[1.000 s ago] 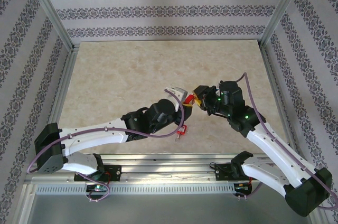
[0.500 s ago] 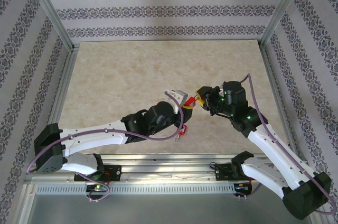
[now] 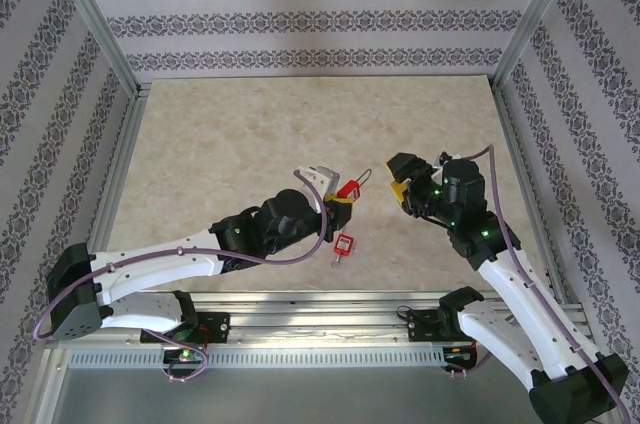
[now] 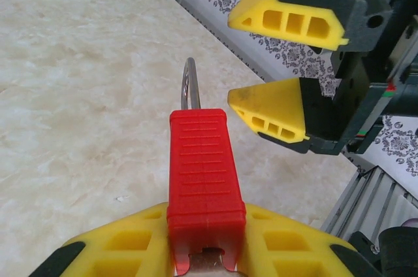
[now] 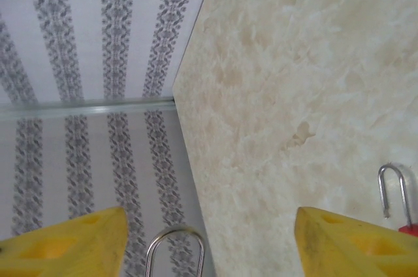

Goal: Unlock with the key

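Near the front middle of the counter (image 3: 230, 134), the left hand (image 3: 338, 196) is clamped on the body of a red padlock (image 4: 204, 172). Its yellow fingers press both sides near the keyhole end. The padlock's thin silver shackle (image 4: 189, 84) points away from the wrist, toward the right hand (image 3: 398, 176). That hand faces the padlock with its yellow fingers (image 4: 274, 114) spread apart and nothing between them, close to the shackle but not touching it. A second red padlock (image 3: 343, 244) lies on the counter just in front of the left hand. Where the key is cannot be told. A silver loop (image 5: 176, 247) shows at the bottom edge of the right wrist view.
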`<act>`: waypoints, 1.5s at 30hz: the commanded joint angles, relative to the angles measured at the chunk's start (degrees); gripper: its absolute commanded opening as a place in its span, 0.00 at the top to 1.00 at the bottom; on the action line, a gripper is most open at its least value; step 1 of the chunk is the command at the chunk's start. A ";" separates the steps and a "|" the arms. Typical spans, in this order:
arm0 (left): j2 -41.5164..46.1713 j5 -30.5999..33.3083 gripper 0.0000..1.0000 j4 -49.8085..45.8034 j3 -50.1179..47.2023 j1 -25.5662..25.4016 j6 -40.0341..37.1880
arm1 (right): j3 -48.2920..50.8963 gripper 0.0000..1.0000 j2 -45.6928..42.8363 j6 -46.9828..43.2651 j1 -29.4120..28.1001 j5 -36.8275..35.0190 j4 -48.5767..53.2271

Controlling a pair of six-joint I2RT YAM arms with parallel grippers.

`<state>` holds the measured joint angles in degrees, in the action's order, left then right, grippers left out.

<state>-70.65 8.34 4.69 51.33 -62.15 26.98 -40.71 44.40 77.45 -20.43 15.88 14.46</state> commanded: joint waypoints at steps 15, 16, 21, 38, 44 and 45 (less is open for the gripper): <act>1.74 -1.22 0.91 0.51 -0.79 0.64 -0.57 | -2.45 0.67 3.03 -8.28 -8.05 1.59 -1.98; 1.72 -1.42 0.91 0.57 -0.73 0.63 -0.64 | -2.36 0.68 3.29 -8.14 -8.14 1.70 -2.31; 1.73 -2.24 0.91 1.71 -1.10 0.63 -0.54 | -2.80 0.70 4.54 -8.28 -8.30 1.52 -2.90; 1.74 -3.47 0.91 1.93 -2.02 0.61 -2.01 | -5.58 0.68 7.58 -8.62 -8.40 3.42 -4.33; 2.80 -3.78 0.91 2.93 -2.58 0.98 -1.76 | -3.98 0.73 6.10 -8.87 -8.06 3.23 -4.35; 2.64 -4.31 0.91 2.96 -2.51 0.98 -1.83 | -3.56 0.74 6.05 -8.81 -8.03 3.51 -5.32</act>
<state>-69.58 5.41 4.73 49.30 -61.78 26.28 -44.49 51.57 69.01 -28.01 18.55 12.05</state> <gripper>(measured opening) 0.240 0.264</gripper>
